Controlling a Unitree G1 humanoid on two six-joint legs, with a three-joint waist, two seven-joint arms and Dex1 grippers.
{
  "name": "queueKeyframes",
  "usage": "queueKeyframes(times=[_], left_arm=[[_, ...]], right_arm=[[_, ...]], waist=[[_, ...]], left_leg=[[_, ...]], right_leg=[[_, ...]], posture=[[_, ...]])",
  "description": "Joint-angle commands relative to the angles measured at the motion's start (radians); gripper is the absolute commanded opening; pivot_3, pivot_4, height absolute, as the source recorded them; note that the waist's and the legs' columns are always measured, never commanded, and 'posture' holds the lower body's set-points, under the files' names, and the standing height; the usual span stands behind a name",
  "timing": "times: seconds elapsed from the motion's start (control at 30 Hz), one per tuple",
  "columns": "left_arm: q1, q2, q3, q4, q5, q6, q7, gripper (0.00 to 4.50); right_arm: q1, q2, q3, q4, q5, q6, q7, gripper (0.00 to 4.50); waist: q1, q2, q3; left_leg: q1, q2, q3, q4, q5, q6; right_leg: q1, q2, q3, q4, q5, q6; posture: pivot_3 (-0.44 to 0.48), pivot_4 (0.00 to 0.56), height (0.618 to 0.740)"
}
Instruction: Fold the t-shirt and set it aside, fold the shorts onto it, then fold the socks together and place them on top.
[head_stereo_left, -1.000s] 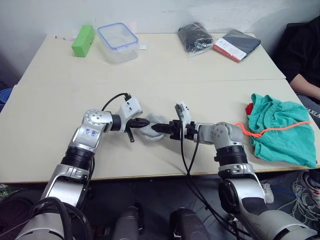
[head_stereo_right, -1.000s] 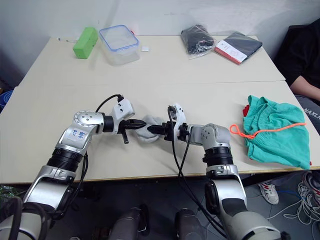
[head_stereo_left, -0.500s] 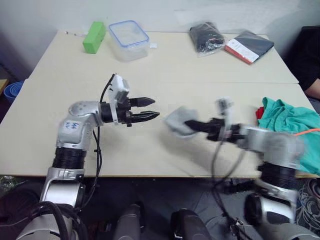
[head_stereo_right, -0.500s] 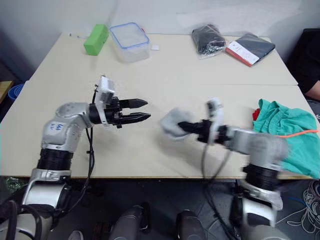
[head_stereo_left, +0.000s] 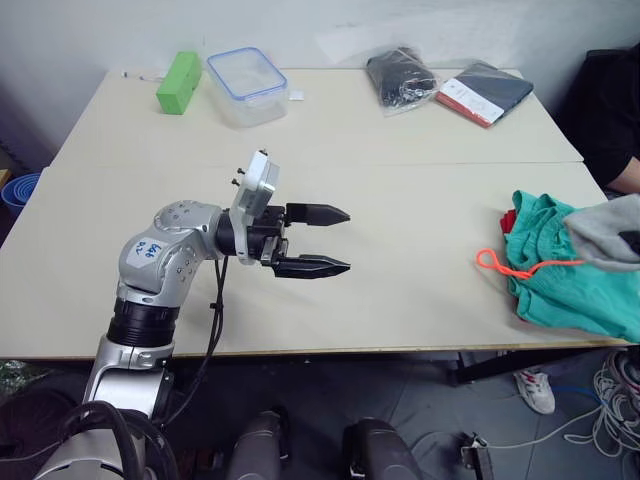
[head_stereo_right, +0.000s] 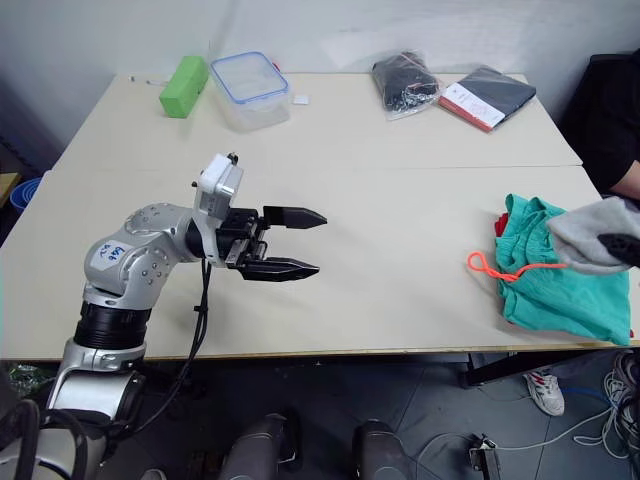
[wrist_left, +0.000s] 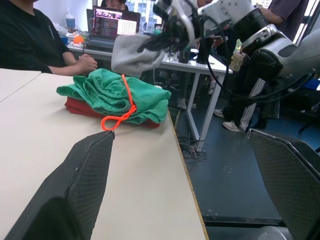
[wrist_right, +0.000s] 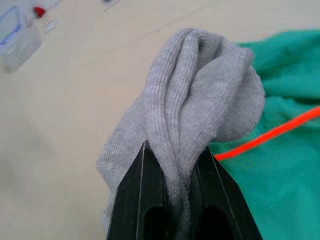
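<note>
Right claw (wrist_right: 172, 165) is clamped on the bundled socks (wrist_right: 200, 105), held just above the shorts (head_stereo_left: 560, 270) stacked on the t-shirt (wrist_left: 95, 109); final step, next lower and release; left claw (head_stereo_left: 315, 240) idles wide apart over the surface (head_stereo_left: 420, 190).

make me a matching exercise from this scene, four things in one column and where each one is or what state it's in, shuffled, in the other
Things:
1. socks
2. shorts
3. left tool
4. green block

Places or states:
A. lying on the red t-shirt near the table's right edge
B. open, holding nothing, over the middle of the table
C. on the far left of the table, beside the clear container
D. clamped in the right tool, held above the folded pile

Pairs: 1-D, 2-A, 3-B, 4-C
</note>
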Motion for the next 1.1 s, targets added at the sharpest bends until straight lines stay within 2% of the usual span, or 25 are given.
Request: queueKeyframes(times=[0.03,0.13,0.2,0.37,0.5,0.6,0.73,0.8,0.87,1.0,1.1], left_arm=[[-0.007,0.008,-0.001,-0.025,0.009,-0.029,0.015,4.50],[-0.017,0.019,0.006,-0.034,0.004,-0.022,0.025,4.50],[-0.021,0.027,0.011,-0.039,-0.003,-0.017,0.032,4.50],[-0.021,0.061,0.026,-0.036,0.000,-0.020,0.045,4.50],[-0.023,0.071,0.022,-0.021,-0.001,-0.025,0.046,4.50],[-0.030,0.082,0.016,0.012,0.006,-0.027,0.031,4.50],[-0.034,0.121,0.023,0.063,0.001,-0.015,-0.010,4.50],[-0.028,0.157,0.034,0.073,-0.013,0.000,-0.041,4.50],[-0.007,0.217,0.038,0.064,-0.027,0.020,-0.097,4.50],[0.063,0.367,0.061,0.010,-0.054,0.038,-0.231,4.50],[0.097,0.425,0.112,0.019,-0.086,0.051,-0.265,4.50]], right_arm=[[-0.095,0.040,0.075,0.136,-0.091,-0.169,-0.083,0.10],[-0.122,0.063,0.150,0.308,-0.241,-0.367,-0.219,0.10],[-0.136,0.068,0.161,0.378,-0.274,-0.451,-0.248,0.10],[-0.101,0.112,0.145,0.364,-0.239,-0.472,-0.226,0.10],[-0.044,0.110,0.100,0.260,-0.182,-0.428,-0.196,1.41],[0.052,0.061,0.045,0.128,-0.127,-0.357,-0.132,2.41],[0.231,-0.031,-0.074,-0.031,-0.071,-0.270,-0.011,3.70],[0.382,-0.095,-0.156,-0.096,-0.069,-0.274,0.145,4.37],[0.544,-0.149,-0.259,-0.123,-0.099,-0.339,0.325,4.45],[0.838,-0.180,-0.432,-0.104,-0.220,-0.608,0.660,4.45],[0.931,-0.186,-0.484,-0.044,-0.256,-0.699,0.768,4.45]], waist=[[0.004,0.003,0.001],[0.015,0.004,0.002],[0.025,0.005,0.002],[0.030,0.005,0.002],[0.034,0.005,0.002],[0.036,0.006,0.002],[0.038,0.012,0.002],[0.037,0.013,0.002],[0.036,0.013,0.002],[0.026,0.012,0.003],[0.024,0.010,0.004]], left_leg=[[0.000,0.000,0.000,0.000,0.000,0.000],[-0.001,-0.001,0.000,0.000,0.000,0.000],[-0.004,-0.002,-0.002,0.001,0.000,0.001],[-0.007,-0.002,-0.002,0.004,-0.001,0.003],[-0.006,-0.002,-0.003,0.005,-0.001,0.003],[-0.007,-0.002,-0.003,0.004,-0.001,0.003],[-0.008,-0.003,-0.003,0.002,-0.001,0.004],[-0.007,-0.003,-0.003,0.001,-0.001,0.004],[-0.007,-0.002,-0.003,0.000,-0.001,0.004],[-0.004,-0.001,-0.001,-0.001,-0.003,0.003],[-0.003,-0.001,-0.001,-0.002,-0.005,0.004]], right_leg=[[0.000,0.000,0.000,0.000,0.000,0.000],[-0.001,0.000,0.000,-0.001,0.000,0.001],[-0.001,0.000,-0.001,-0.001,0.000,0.002],[-0.001,0.000,-0.001,-0.003,0.001,0.005],[0.000,0.000,-0.001,-0.003,0.002,0.006],[0.000,0.000,-0.001,-0.005,0.002,0.006],[-0.001,-0.001,-0.001,-0.007,0.002,0.006],[-0.001,0.000,-0.001,-0.007,0.002,0.006],[0.000,0.000,-0.002,-0.008,0.002,0.006],[0.001,0.002,0.000,-0.010,0.002,0.006],[0.002,0.002,0.000,-0.011,0.002,0.006]], posture=[[0.000,0.150,0.740],[0.000,0.150,0.740],[0.000,0.150,0.740],[0.000,0.150,0.740],[0.000,0.150,0.740],[0.000,0.150,0.740],[0.000,0.150,0.740],[0.000,0.150,0.740],[0.000,0.150,0.740],[0.000,0.150,0.740],[0.000,0.150,0.740]])
